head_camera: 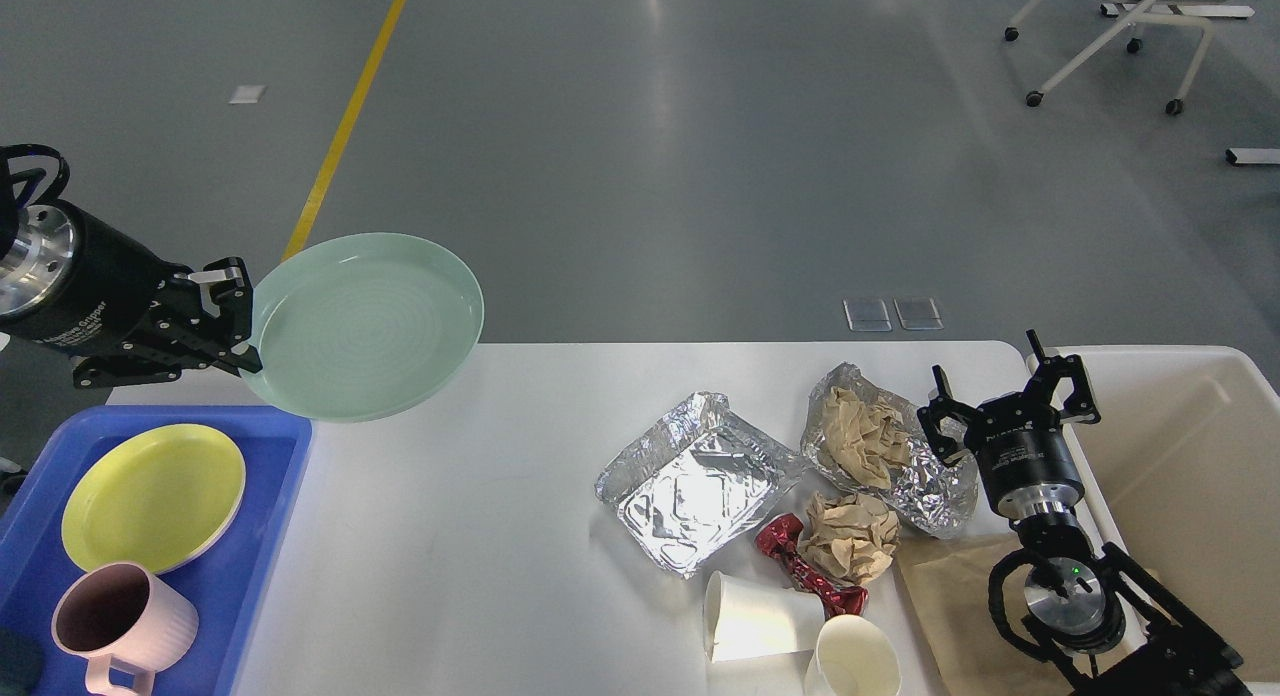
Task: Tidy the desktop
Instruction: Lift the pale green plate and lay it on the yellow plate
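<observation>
White lettering on the left tool's [235,311] black body is too small to read.

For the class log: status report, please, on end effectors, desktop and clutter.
Left end effector shut on green plate, held above desktop. Right end effector open, empty. Desktop cluttered: foil, paper, cups.

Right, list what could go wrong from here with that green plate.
1. The left tool pinches the green plate only at its rim, held in the air; it could tip or slip out.
2. The blue tray already holds a yellow plate and a pink mug, so setting the plate down may knock them.
3. The open right tool sits close to the foil wrapper; a move could drag it.
</observation>
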`<state>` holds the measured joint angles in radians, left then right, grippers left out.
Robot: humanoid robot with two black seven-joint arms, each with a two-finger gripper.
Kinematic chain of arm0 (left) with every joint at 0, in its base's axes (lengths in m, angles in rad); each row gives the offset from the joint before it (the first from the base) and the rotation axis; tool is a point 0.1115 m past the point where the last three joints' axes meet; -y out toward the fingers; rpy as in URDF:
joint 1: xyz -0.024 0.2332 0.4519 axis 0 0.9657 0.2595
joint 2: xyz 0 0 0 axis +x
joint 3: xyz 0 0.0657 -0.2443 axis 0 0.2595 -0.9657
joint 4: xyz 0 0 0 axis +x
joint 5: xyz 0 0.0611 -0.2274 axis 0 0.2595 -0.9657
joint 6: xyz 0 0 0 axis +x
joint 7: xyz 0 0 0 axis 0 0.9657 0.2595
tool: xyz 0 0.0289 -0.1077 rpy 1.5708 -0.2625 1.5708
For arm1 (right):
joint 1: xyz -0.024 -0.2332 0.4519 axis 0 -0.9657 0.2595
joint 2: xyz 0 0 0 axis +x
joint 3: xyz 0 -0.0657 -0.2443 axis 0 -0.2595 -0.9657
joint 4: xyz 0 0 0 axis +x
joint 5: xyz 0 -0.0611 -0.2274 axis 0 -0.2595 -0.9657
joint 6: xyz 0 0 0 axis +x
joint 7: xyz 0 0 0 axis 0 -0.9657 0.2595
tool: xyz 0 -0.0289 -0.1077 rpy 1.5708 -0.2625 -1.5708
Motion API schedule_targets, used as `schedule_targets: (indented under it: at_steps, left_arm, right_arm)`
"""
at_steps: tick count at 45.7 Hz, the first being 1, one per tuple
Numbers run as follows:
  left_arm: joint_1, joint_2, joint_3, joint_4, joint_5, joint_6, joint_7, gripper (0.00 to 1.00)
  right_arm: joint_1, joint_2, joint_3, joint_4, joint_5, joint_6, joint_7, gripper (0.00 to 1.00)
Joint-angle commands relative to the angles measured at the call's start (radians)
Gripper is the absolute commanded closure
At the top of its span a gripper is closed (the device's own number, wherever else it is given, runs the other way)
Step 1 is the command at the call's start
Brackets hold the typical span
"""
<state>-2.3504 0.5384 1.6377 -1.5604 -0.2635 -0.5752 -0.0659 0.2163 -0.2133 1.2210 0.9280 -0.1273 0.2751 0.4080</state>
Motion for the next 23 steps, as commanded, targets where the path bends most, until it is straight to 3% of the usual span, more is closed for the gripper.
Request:
schedule_targets:
  at_steps: [1,12,23]
  left_arm:
    - [0.103,0.096,-0.001,0.115,0.058,-0.002,0.004,1.0]
    - [0.414,0.259,-0.1,0.403,0.151,-0.003,0.003,1.0]
    - [0.813,0.311,-0.346,0.727,0.153,-0.052,0.004,1.0]
  right_arm:
    - [0.0,0.0,0.0,0.0,0.0,0.001,0.0,0.0]
    - [0.0,0.0,0.0,0.0,0.0,0.0,0.0,0.0]
    - [0.0,0.0,0.0,0.0,0.0,0.001,0.0,0.0]
